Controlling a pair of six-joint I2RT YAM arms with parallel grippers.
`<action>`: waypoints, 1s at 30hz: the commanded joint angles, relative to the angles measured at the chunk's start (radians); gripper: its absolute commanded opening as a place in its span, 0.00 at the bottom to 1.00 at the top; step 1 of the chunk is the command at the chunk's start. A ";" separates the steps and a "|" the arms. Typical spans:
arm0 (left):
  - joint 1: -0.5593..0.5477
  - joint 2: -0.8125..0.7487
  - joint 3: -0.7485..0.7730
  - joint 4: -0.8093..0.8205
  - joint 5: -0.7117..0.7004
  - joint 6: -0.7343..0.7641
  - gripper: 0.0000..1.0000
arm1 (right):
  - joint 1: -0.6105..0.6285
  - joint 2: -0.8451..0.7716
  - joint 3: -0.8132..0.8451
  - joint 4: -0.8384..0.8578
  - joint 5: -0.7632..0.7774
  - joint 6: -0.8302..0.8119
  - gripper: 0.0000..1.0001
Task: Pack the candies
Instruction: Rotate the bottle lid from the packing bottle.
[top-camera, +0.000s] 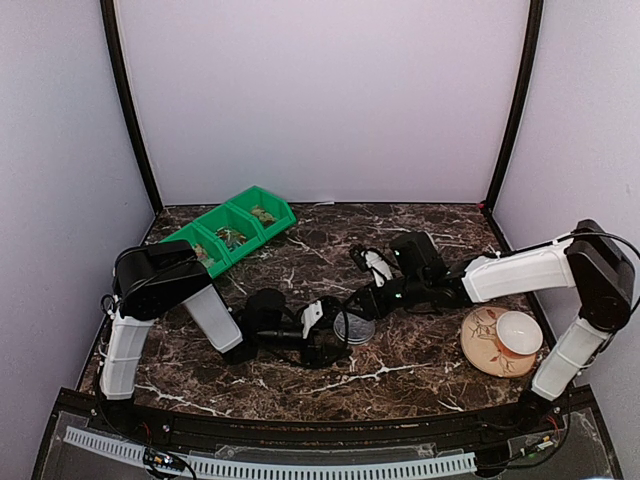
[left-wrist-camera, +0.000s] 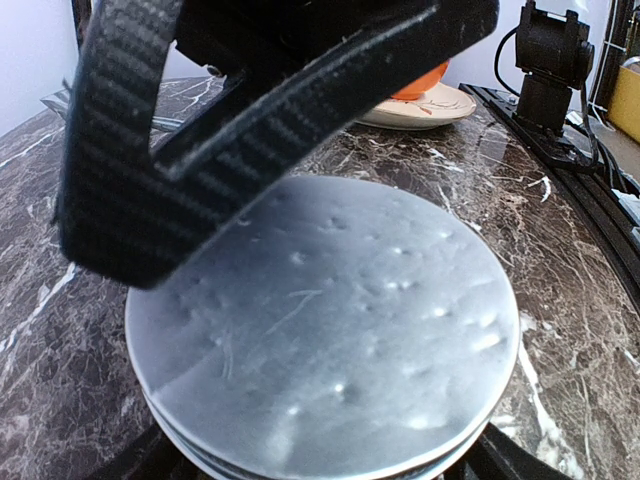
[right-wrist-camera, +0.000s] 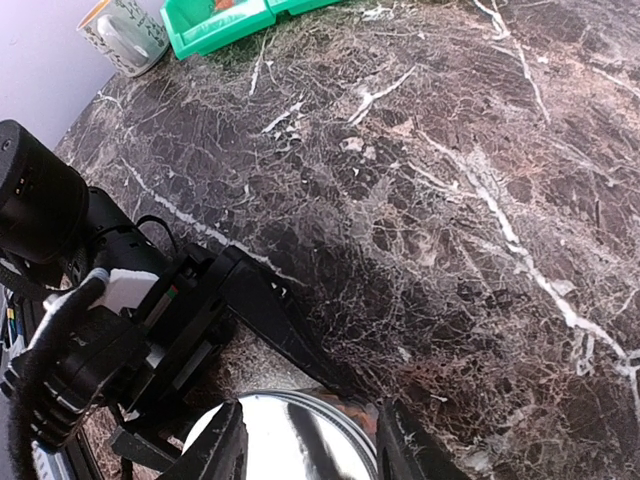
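A round silver tin with its lid (top-camera: 355, 328) lies at the table's middle and fills the left wrist view (left-wrist-camera: 330, 320). My left gripper (top-camera: 335, 336) holds the tin from the left; its fingers (left-wrist-camera: 495, 458) sit at the tin's sides. My right gripper (top-camera: 362, 312) comes from the right, its fingers (right-wrist-camera: 225, 445) above the lid, not touching it yet. Small candies (top-camera: 262, 213) lie in the green bins (top-camera: 232, 228). Whatever is in the tin is hidden by the lid.
The green bins stand at the back left, also at the top of the right wrist view (right-wrist-camera: 215, 25), next to a patterned mug (right-wrist-camera: 125, 35). A plate (top-camera: 480, 350) with a white cup (top-camera: 520, 333) sits at the front right.
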 joint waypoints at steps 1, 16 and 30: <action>-0.005 0.008 -0.027 -0.138 0.038 -0.031 0.82 | -0.006 0.023 0.008 0.027 -0.035 -0.013 0.44; -0.005 0.012 -0.029 -0.137 0.026 -0.032 0.82 | -0.007 -0.002 -0.063 0.042 -0.040 -0.019 0.32; 0.003 0.012 -0.031 -0.129 -0.012 -0.050 0.79 | -0.009 -0.070 -0.141 0.050 -0.033 -0.004 0.27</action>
